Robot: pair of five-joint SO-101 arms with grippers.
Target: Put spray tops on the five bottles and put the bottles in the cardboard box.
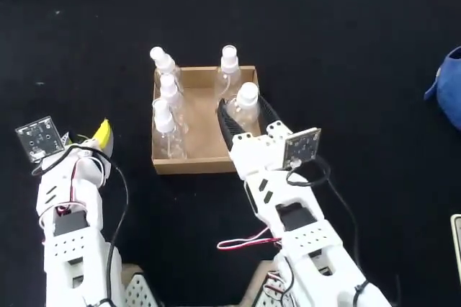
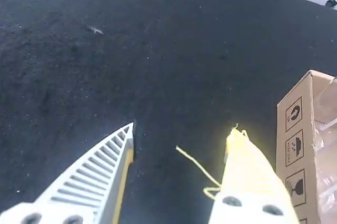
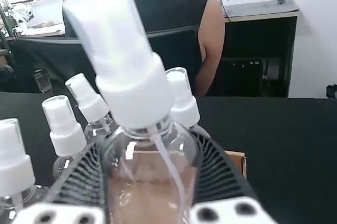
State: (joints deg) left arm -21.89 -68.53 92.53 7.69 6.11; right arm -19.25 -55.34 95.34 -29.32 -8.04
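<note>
right hand point(image 1: 243, 106) pinching a clear plastic bottle with white spray top point(image 3: 131, 92), at the right edge of the shallow brown cardboard box point(image 1: 205, 165), four more capped clear bottles point(image 1: 167, 116) standing inside, left hand point(image 2: 181, 129) partly open over the black table point(image 1: 360, 69), just left of the box

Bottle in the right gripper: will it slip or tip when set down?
Probably light: the clear bottle looks empty. Its tall, narrow shape under a spray top suggests it could tip, though the cardboard box wall may steady it. Smooth plastic might slip in the right gripper.
</note>
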